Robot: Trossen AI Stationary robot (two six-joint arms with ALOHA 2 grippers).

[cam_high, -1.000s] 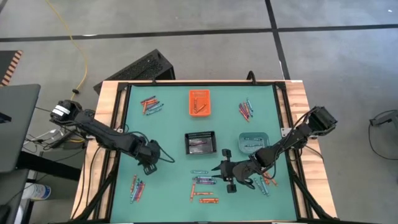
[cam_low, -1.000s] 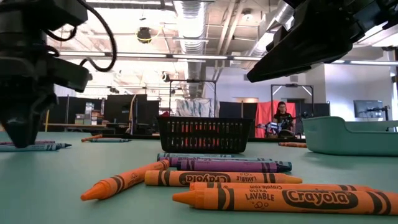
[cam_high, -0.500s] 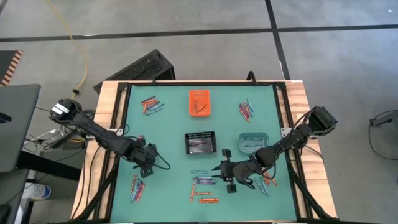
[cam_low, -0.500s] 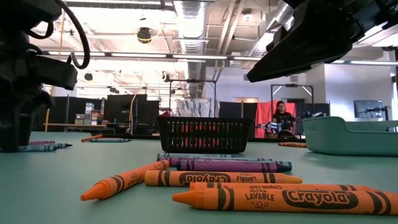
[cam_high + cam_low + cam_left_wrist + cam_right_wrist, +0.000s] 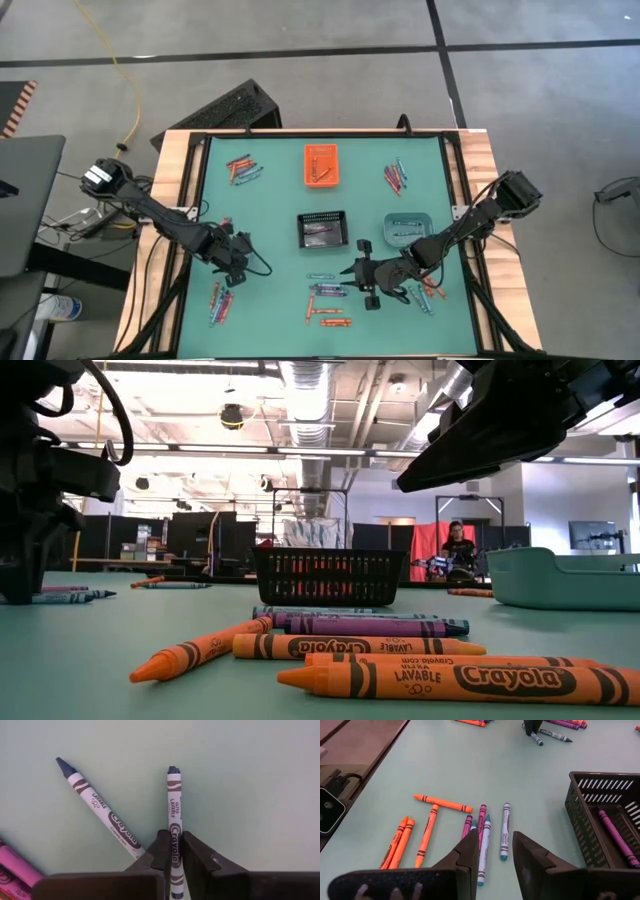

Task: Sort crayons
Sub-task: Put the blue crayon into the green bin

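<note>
My left gripper (image 5: 231,268) is low over the table's near left, shut on a blue crayon (image 5: 174,805). A second blue crayon (image 5: 99,807) and a purple one (image 5: 12,870) lie beside it on the mat. They belong to a crayon pile (image 5: 219,300). My right gripper (image 5: 364,273) is open and empty above the near middle pile (image 5: 328,292) of orange, purple and teal crayons (image 5: 470,827). More piles lie at the far left (image 5: 243,168) and far right (image 5: 396,178). My left gripper pinches the blue crayon's wrapped middle (image 5: 175,834) between its two fingers. The fingers come from above, pointing down, and stand on either side of the stick. The crayon lies level along the mat, its tip (image 5: 173,770) pointing away; whether it is lifted, I cannot tell.
An orange bin (image 5: 320,165) stands at the far middle. A black mesh bin (image 5: 322,230) with a purple crayon (image 5: 615,837) stands in the centre, and a teal bin (image 5: 408,228) stands to its right. A wooden rim (image 5: 170,200) frames the green mat.
My left gripper has gone a little toward the table's left and near edges, down to the near left crayon pile.
</note>
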